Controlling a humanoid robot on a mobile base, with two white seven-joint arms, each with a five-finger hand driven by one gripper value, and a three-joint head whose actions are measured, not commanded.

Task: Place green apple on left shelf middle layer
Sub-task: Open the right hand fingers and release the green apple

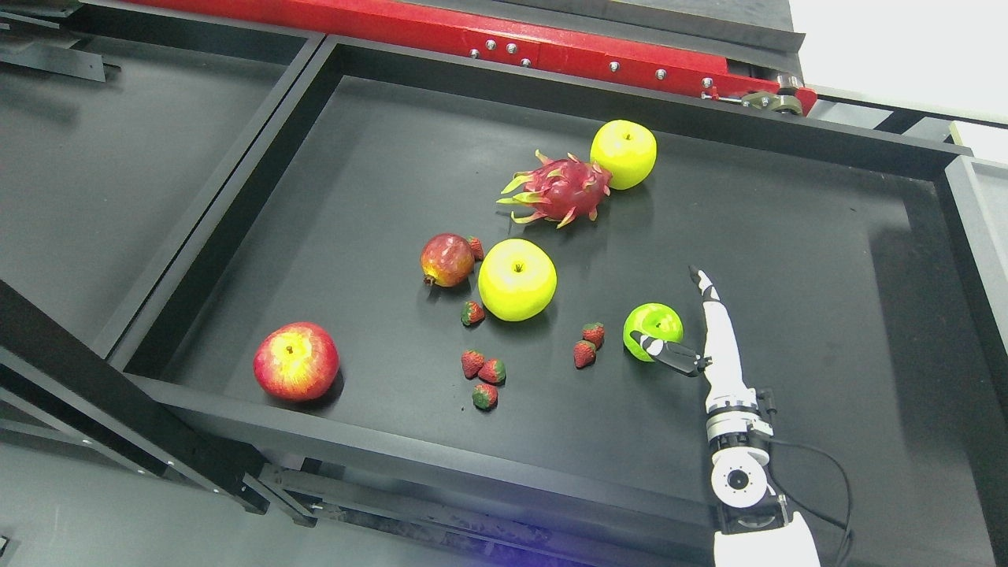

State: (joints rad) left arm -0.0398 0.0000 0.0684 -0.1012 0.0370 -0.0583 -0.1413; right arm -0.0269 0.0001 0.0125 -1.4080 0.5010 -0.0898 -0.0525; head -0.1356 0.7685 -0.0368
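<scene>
A small bright green apple (650,324) lies on the black floor of the big tray (787,260), right of centre. My right hand (677,321) comes up from the bottom edge and stands just right of the apple. Its long fingers (715,315) point straight away from me along the apple's right side. The thumb (665,352) reaches left across the apple's near side and seems to touch it. The hand is open, not closed around the fruit. My left hand is not in view.
Two larger yellow-green apples (517,279) (623,153), a dragon fruit (559,190), a pomegranate (446,259), a red apple (296,361) and several strawberries (589,344) share the tray. Another black tray (94,157) lies to the left; a red beam (551,47) runs behind.
</scene>
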